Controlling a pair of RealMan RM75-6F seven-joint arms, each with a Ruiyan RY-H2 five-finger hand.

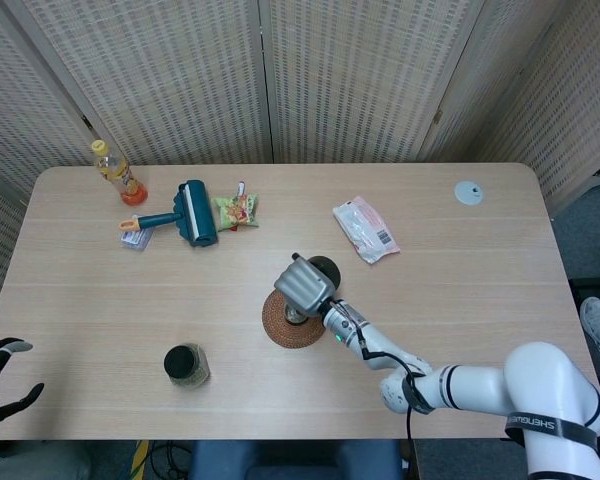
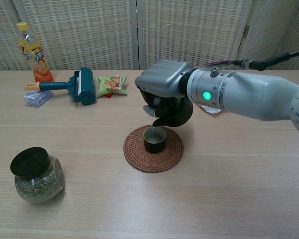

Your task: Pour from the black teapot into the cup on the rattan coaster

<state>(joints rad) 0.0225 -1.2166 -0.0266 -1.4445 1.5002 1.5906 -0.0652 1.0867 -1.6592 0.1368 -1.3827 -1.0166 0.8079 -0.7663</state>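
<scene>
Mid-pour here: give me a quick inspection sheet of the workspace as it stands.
Surface: wooden table, dry as far as visible.
Job's things: black teapot tilted, spout over the cup; cup upright on rattan coaster.
Clutter: lidded jar, lint roller, drink bottle, green snack bag, pink packet, small white disc.
Hands: right hand holds the teapot; left hand open, off the table's near left edge.
Cables: cable along right arm.
Surroundings: woven screens behind.
</scene>
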